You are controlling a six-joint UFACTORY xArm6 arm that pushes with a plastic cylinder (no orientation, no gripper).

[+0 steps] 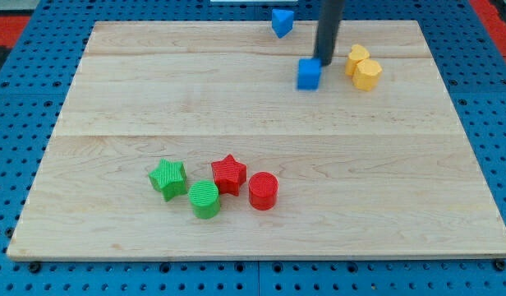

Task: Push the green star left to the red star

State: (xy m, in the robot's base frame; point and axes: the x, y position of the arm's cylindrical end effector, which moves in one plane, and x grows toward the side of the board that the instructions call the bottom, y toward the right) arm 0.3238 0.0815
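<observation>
The green star (167,178) lies at the lower left of the wooden board, left of the red star (229,173), with a gap between them. A green cylinder (204,199) sits just below that gap, touching the red star. A red cylinder (263,190) sits right of the red star. My tip (325,60) is far away at the view's top, right beside the upper right edge of a blue cube (309,73).
A blue triangular block (282,20) lies at the board's top edge. A yellow block (363,68) sits right of the blue cube. The wooden board (113,90) rests on a blue perforated table.
</observation>
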